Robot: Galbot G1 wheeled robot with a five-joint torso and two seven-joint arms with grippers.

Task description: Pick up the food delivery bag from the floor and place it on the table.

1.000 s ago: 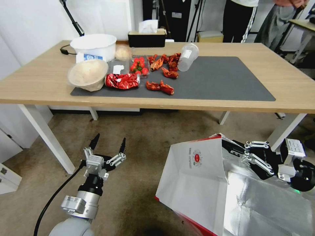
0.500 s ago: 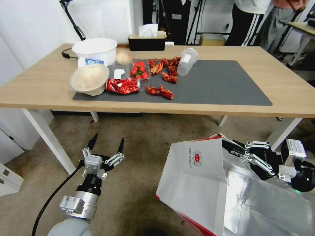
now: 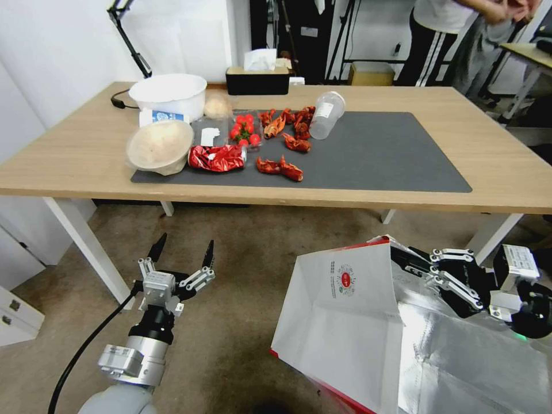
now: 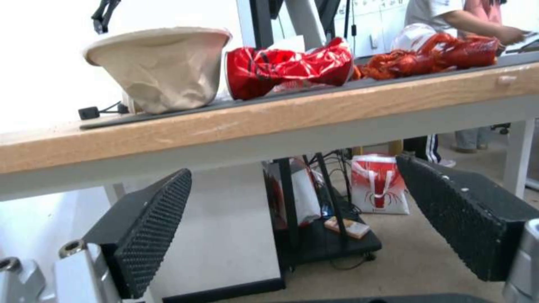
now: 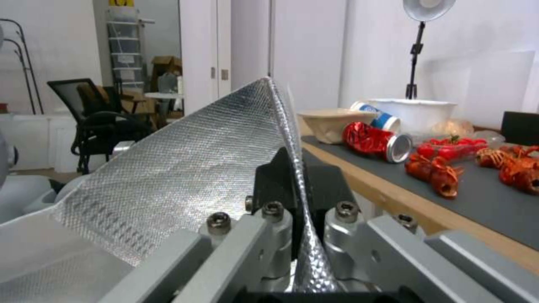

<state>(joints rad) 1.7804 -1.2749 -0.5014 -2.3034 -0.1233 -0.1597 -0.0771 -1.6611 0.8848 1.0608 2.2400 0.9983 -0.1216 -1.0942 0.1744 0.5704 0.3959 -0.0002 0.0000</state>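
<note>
The grippers and the bag moved with the camera; right gripper (image 3: 402,257) fingers pinch the food delivery bag (image 3: 345,322) rim; left gripper (image 3: 181,253) fingers apart.

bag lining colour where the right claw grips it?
Silver quilted foil on the food delivery bag, pinched by the right claw; clearest in the right wrist view.

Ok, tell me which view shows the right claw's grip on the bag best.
The right wrist view: the right claw is shut on the food delivery bag, pinching its foil wall. The head view shows more of the bag, the grip partly hidden.
</note>
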